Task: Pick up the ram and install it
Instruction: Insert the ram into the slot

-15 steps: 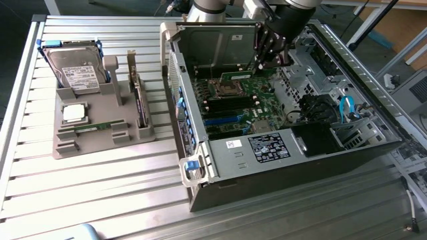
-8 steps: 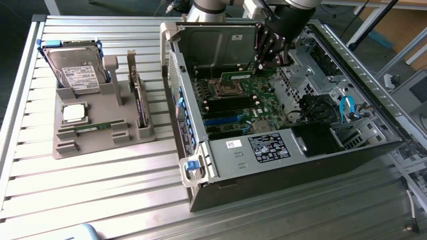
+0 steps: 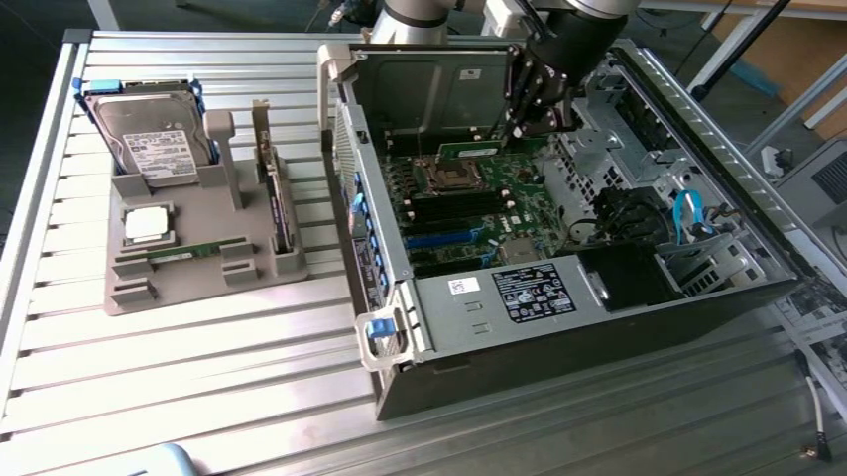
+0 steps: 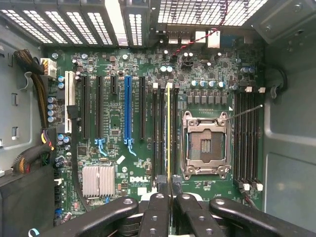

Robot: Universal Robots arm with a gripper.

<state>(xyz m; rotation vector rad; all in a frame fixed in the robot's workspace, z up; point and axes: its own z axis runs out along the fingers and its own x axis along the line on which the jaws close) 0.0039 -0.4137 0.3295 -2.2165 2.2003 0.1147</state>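
Note:
My gripper reaches down into the open computer case and is shut on the ram, a thin green stick. In the wrist view the gripper holds the ram edge-on, a narrow yellow-green line. It hangs over the black memory slots beside the open processor socket. I cannot tell whether the stick touches a slot. A second green stick lies on the grey holder at the exterior view's left.
The grey holder also carries a hard drive, a square silver processor and an upright dark expansion card. More memory slots run on the socket's other side. Case walls, cables and a blue cable crowd the board.

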